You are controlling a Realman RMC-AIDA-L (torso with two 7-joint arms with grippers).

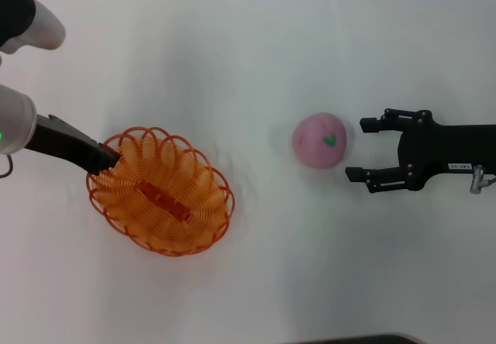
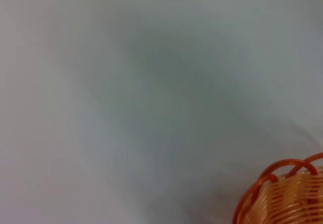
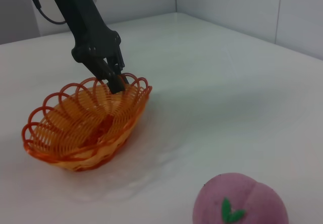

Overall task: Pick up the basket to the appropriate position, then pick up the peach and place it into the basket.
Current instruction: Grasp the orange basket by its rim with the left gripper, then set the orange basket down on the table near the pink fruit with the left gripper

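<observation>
- Basket (image 1: 161, 193), oval, orange looped strands with scalloped rim, is seen left of centre on the white table (image 1: 256, 42); its rim is pinched by the clenched left gripper (image 1: 111, 158), so a tilt or slip could be caused if it is raised by one edge.
- Peach (image 1: 318, 140), pink with a green leaf mark, is seen well apart to its right.
- Right gripper (image 1: 359, 149) is held spread just beside the peach, which could be nudged into rolling.
</observation>
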